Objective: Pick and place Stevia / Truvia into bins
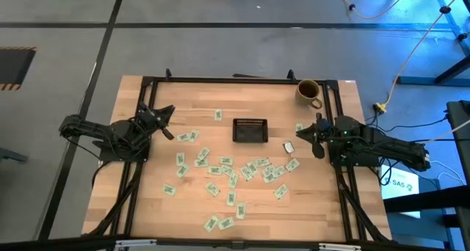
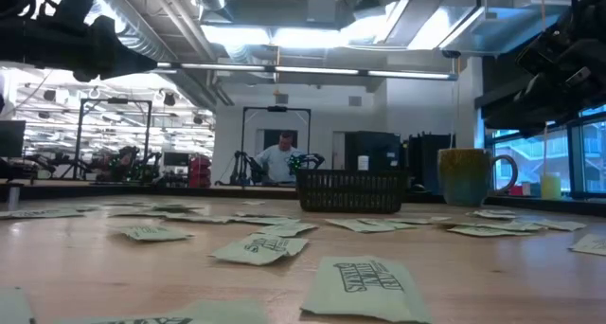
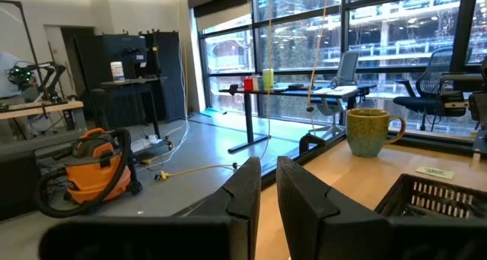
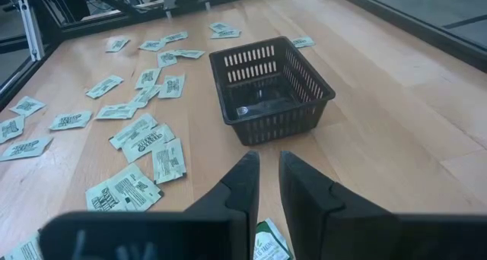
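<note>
the pale green sweetener packets (image 1: 220, 165) are lying scattered flat over the desk (image 1: 147, 207), most of them in front of and to the left of the black basket (image 1: 250, 130), with a few just to its right. the basket is sitting near the middle of the desk and is holding no packet that can be seen. one packet (image 4: 271, 241) is lying right under the right gripper (image 4: 263, 185), which is hovering to the right of the basket, fingers nearly together and grasping nothing. the left gripper (image 3: 268, 195) is hanging well to the left of the basket, fingers likewise narrowly parted and carrying nothing. an olive-yellow mug (image 1: 309, 92) is standing behind and to the right of the basket. a person (image 2: 280, 159) is sitting far behind the basket.
</note>
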{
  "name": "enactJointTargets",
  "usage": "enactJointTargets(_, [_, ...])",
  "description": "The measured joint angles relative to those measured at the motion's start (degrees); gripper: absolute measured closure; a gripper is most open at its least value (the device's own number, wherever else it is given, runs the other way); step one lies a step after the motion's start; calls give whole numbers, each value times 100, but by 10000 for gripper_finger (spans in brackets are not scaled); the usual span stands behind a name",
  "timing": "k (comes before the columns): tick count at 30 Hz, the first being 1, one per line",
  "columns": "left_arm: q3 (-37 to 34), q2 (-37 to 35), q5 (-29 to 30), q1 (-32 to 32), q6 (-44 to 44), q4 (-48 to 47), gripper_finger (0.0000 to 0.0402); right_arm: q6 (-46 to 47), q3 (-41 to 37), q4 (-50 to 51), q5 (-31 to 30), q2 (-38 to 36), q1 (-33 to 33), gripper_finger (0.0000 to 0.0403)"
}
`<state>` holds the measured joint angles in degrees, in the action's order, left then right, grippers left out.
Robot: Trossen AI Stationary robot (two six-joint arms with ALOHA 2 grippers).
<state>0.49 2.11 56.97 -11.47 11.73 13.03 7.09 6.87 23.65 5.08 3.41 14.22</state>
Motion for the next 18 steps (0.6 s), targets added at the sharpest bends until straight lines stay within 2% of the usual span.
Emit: enactJointTargets(18, [0,0,0,-1,0,0,363,9,0,1,2,0,-2,346])
